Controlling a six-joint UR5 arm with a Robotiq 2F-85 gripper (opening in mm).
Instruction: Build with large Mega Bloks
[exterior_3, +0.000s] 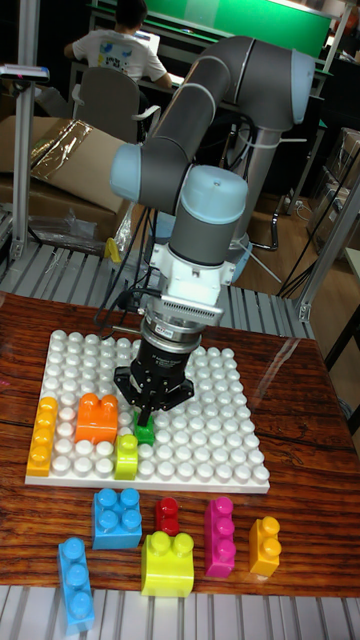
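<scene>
A white studded baseplate (200, 420) lies on the wooden table. On its left part stand a long yellow-orange block (43, 435), an orange block (97, 415) and a lime block (126, 455). My gripper (148, 418) points straight down over the plate, just right of the orange block. Its fingers are shut on a small dark green block (146, 433), which sits at stud level beside the lime block. The gripper body hides the top of the green block.
Loose blocks lie on the table in front of the plate: a blue one (117, 517), a red one (167, 514), a yellow-green one (167, 562), a magenta one (219, 535), an orange-yellow one (265, 545) and a second blue one (75, 583) at the near edge.
</scene>
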